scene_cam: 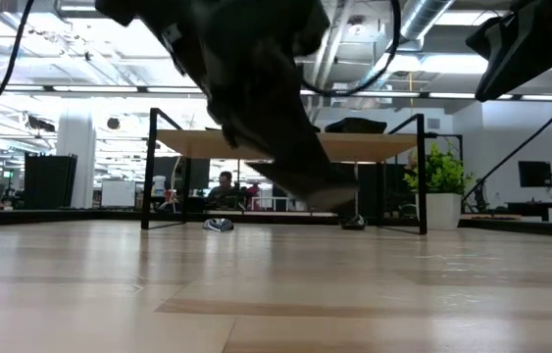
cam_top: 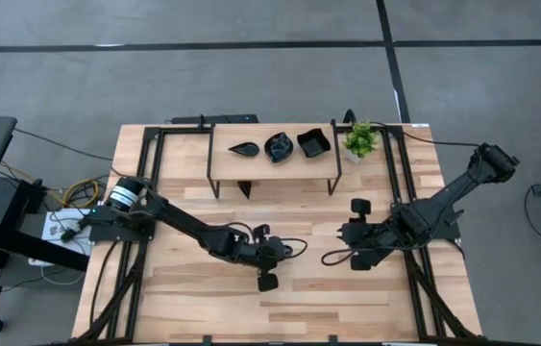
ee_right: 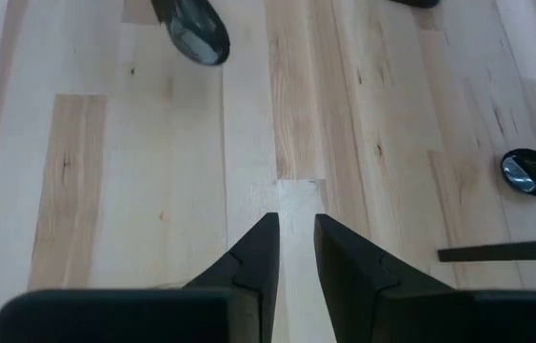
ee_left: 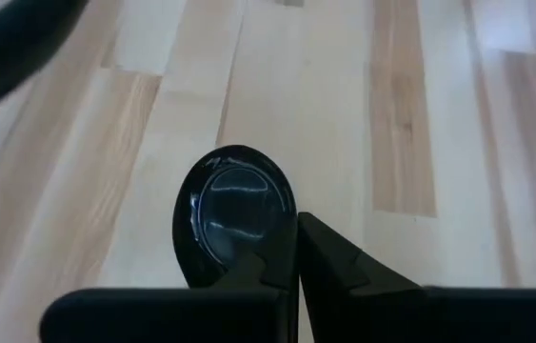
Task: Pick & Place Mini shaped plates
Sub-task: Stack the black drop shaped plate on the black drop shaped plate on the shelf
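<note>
- The left gripper point(cam_top: 268, 281) sits low over the front middle of the wooden table point(cam_top: 193, 308). Seen from its own wrist, its fingers point(ee_left: 266, 272) are clamped together on the narrow end of a small glossy black teardrop plate point(ee_left: 234, 211).
- The grip is only on the plate's narrow end, so the dish will probably tilt now that it is off the wood. A slow, straight move that keeps the wrist level looks the safest way to carry it.
- The likely destination is the raised shelf point(cam_top: 272, 163) at the back of the table. It already carries a teardrop plate point(cam_top: 244, 149), a scalloped round plate point(cam_top: 280, 146) and a square plate point(cam_top: 314, 143), with a small potted plant point(cam_top: 360, 139) just beside its right end.
- The free space on the shelf lies left of the teardrop plate. The arm should approach from the front and set the dish down flat before it lets go.
- Another dark dish point(cam_top: 247, 189) lies on the table under the shelf, and one more point(cam_top: 360, 206) is there toward its right end.
- The right gripper point(ee_right: 293, 250) waits over bare wood right of centre. Its fingers stand slightly apart and hold nothing.
</note>
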You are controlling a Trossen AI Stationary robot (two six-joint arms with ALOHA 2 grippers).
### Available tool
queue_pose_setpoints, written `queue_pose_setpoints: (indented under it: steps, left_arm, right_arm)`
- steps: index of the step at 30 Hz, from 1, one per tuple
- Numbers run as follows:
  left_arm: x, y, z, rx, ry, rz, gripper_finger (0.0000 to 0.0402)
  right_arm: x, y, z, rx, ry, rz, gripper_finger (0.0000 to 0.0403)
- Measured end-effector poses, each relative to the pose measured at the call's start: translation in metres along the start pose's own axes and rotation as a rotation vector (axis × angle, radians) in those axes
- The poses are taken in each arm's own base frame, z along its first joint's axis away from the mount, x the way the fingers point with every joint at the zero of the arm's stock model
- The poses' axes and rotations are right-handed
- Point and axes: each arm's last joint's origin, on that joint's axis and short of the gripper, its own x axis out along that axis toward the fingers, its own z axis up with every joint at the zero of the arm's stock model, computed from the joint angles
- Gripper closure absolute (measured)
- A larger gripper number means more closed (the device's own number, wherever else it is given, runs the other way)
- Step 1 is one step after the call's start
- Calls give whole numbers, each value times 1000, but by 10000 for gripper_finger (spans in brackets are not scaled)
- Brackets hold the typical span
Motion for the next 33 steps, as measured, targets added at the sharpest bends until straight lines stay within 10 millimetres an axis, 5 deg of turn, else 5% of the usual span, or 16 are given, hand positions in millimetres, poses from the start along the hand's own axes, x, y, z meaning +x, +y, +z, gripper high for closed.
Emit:
queue_pose_setpoints:
  steps: [6,15,24,33]
  left_arm:
    - [-34,5,14,38,-24,50,391]
    - [-111,34,45,204,-105,137,391]
    - [-180,101,58,234,-108,249,391]
    - [-228,166,63,312,-150,378,391]
  right_arm:
    - [0,0,3,10,-22,6,337]
    - [8,-11,23,120,-138,-2,337]
    - [14,-32,50,311,-322,-19,337]
    - [17,-50,63,448,-419,-46,337]
